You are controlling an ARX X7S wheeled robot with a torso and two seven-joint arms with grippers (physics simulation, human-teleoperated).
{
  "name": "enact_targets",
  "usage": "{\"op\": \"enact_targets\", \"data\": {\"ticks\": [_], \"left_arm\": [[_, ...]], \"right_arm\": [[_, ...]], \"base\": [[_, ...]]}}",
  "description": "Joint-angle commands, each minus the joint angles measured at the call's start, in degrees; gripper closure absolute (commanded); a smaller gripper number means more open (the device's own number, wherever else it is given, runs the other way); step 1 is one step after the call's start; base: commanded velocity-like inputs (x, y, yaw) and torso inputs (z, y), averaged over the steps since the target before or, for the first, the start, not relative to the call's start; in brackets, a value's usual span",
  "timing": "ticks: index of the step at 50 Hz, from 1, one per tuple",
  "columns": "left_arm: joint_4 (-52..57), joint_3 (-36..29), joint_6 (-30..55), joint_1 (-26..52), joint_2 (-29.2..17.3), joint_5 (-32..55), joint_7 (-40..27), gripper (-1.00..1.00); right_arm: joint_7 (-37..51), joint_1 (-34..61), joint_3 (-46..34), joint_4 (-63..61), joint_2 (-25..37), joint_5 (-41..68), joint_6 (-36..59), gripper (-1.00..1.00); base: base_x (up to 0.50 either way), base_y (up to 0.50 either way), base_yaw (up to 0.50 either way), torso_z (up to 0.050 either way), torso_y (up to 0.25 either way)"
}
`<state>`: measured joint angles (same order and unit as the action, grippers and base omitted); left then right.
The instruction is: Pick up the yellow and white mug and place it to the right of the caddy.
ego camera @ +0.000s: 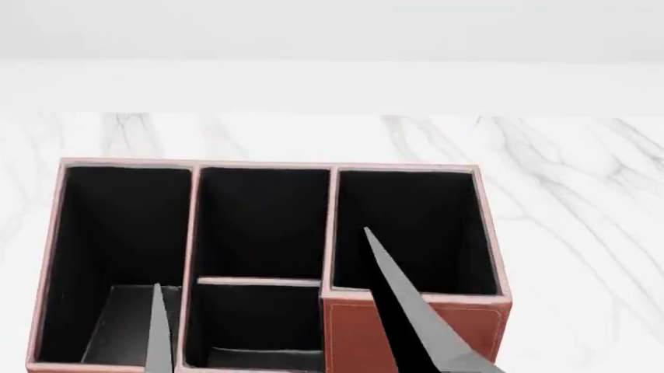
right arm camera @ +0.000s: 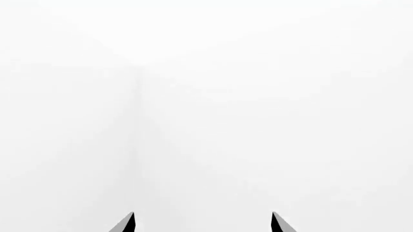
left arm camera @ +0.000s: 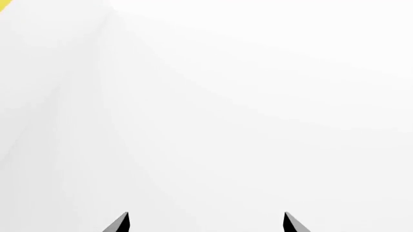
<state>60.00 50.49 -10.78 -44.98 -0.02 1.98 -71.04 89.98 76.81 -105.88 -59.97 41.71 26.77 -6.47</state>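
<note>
The caddy [ego camera: 351, 336], reddish-brown with black-lined compartments, fills the lower middle of the head view on a white marble tabletop [ego camera: 581, 233]. The yellow and white mug does not show in the head view. A small yellow sliver [left arm camera: 3, 5] sits at a corner of the left wrist view; I cannot tell what it is. My left gripper [left arm camera: 206, 220] is open and empty, facing plain white surfaces. My right gripper [right arm camera: 202, 220] is open and empty, facing plain white. Two grey pointed fingers [ego camera: 415, 311] rise in front of the caddy in the head view; I cannot tell whose.
A white wall [ego camera: 332, 39] runs behind the table's far edge. Bare marble lies to the right of the caddy and behind it. Nothing else stands on the visible tabletop.
</note>
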Motion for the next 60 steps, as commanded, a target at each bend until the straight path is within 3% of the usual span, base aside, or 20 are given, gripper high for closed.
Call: {"op": "enact_targets", "data": {"ticks": [1, 14, 34, 60], "left_arm": [[0.0, -0.22, 0.01, 0.0, 0.0, -0.29, -0.01, -1.0], [0.0, -0.19, 0.03, 0.0, 0.0, -0.26, -0.01, -1.0], [0.0, 0.75, 0.04, 0.0, 0.0, 0.57, 0.26, -1.0], [0.0, -0.07, 0.05, 0.0, 0.0, -0.15, 0.13, -1.0]], "right_arm": [[-0.01, -5.07, 0.55, -0.02, -7.86, 1.96, 4.04, -1.0], [-0.32, -12.71, 7.9, 0.42, -11.71, 11.63, 14.19, -1.0], [-12.65, -19.83, 8.95, 9.87, -12.28, 19.02, 2.08, -1.0], [-19.95, -25.8, 3.78, 18.97, -18.03, 17.52, 2.48, -1.0]], "base": [[0.0, 0.0, 0.0, 0.0, 0.0], [0.0, 0.0, 0.0, 0.0, 0.0], [0.0, 0.0, 0.0, 0.0, 0.0], [0.0, 0.0, 0.0, 0.0, 0.0]]}}
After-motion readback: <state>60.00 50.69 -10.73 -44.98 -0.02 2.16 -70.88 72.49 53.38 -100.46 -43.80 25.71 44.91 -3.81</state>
